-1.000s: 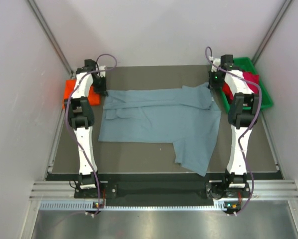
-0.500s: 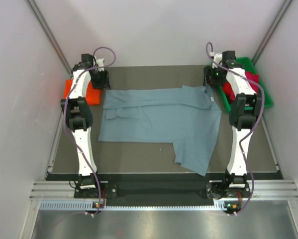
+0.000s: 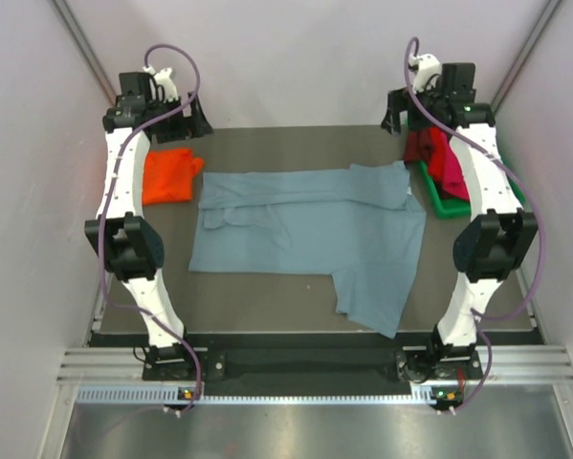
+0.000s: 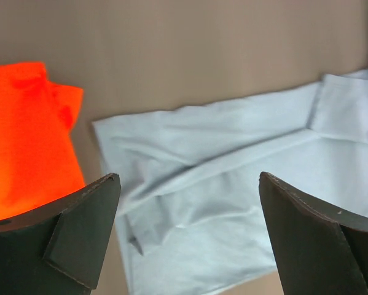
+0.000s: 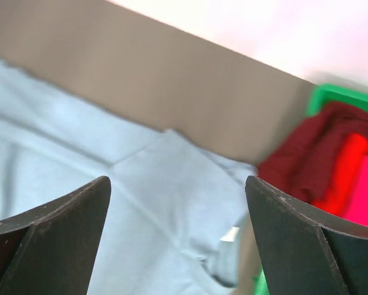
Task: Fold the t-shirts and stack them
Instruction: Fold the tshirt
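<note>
The top view takes in the whole blue-grey shirt (image 3: 305, 234), spread flat across the middle of the surface (image 3: 257, 301) with one flap running toward the lower right. The orange shirt (image 3: 166, 177) lies folded just beside its upper-left corner. The red shirts (image 3: 437, 158) are heaped in the bin (image 3: 447, 207) at upper right, partly behind the right arm (image 3: 487, 191). That arm and the left arm (image 3: 123, 182) reach to the far edge, where the jaws are too small to judge.

The wrist views settle it. The left jaws are spread wide with nothing between them, above the blue-grey shirt's corner, with the orange shirt at frame left. The right jaws are also spread and empty over the opposite corner. This view separates the heap into maroon, red and pink cloth.
</note>
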Robot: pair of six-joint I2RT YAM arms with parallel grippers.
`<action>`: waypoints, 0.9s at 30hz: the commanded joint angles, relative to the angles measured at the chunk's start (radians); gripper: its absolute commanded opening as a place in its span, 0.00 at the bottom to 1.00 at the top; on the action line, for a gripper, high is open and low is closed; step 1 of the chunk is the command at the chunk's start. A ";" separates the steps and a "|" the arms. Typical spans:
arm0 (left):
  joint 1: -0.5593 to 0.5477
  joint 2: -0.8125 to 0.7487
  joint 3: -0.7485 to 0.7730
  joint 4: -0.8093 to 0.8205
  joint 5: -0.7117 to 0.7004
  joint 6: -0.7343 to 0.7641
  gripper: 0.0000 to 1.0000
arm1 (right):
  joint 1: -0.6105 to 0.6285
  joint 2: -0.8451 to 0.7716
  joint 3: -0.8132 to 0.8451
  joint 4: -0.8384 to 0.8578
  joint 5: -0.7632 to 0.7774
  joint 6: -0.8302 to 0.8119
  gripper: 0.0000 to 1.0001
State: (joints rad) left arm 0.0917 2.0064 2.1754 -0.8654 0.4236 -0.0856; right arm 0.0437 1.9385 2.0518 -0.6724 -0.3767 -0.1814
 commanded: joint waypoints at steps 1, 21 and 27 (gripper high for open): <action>0.011 -0.058 -0.055 0.012 0.135 -0.031 0.99 | 0.048 -0.070 -0.062 0.026 -0.053 0.016 0.91; -0.036 0.095 -0.071 0.063 0.029 0.053 0.99 | 0.084 0.256 0.119 0.073 0.025 0.011 0.96; -0.124 0.144 -0.103 0.055 0.167 0.050 0.97 | 0.084 0.349 0.143 0.053 -0.002 0.019 0.95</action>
State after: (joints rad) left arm 0.0193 2.1414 2.0880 -0.8158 0.4774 -0.0513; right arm 0.1226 2.2726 2.1262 -0.6350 -0.3634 -0.1623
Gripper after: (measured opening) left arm 0.973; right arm 0.955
